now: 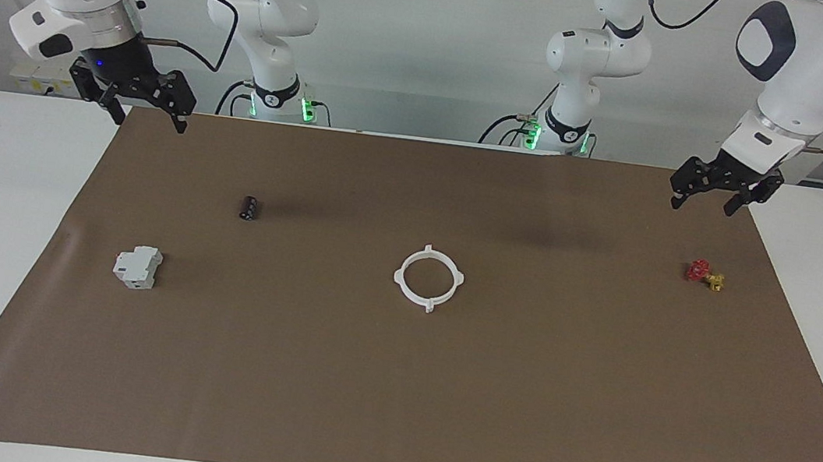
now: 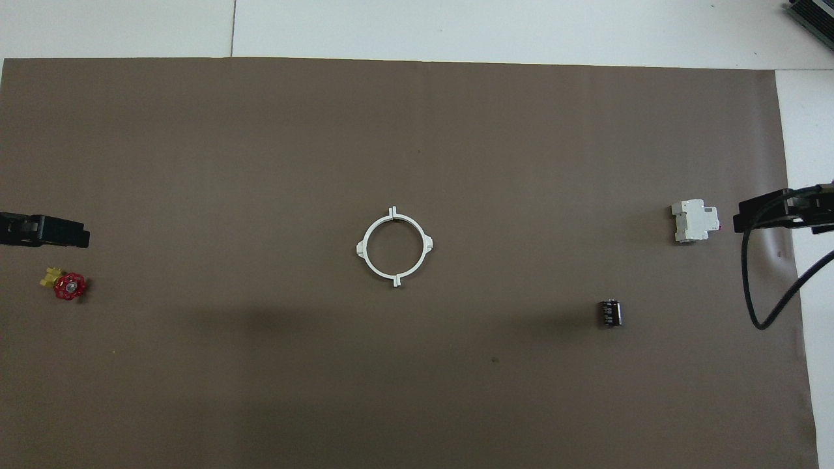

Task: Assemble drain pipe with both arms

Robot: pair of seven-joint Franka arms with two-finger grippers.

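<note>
The drain pipe [image 1: 428, 277] lay as one closed tabbed ring at the middle of the brown mat [image 1: 389, 417], well apart from both grippers. Left gripper [image 1: 714, 196] and right gripper [image 1: 146, 110] hung spread and empty over opposite mat ends.
</note>
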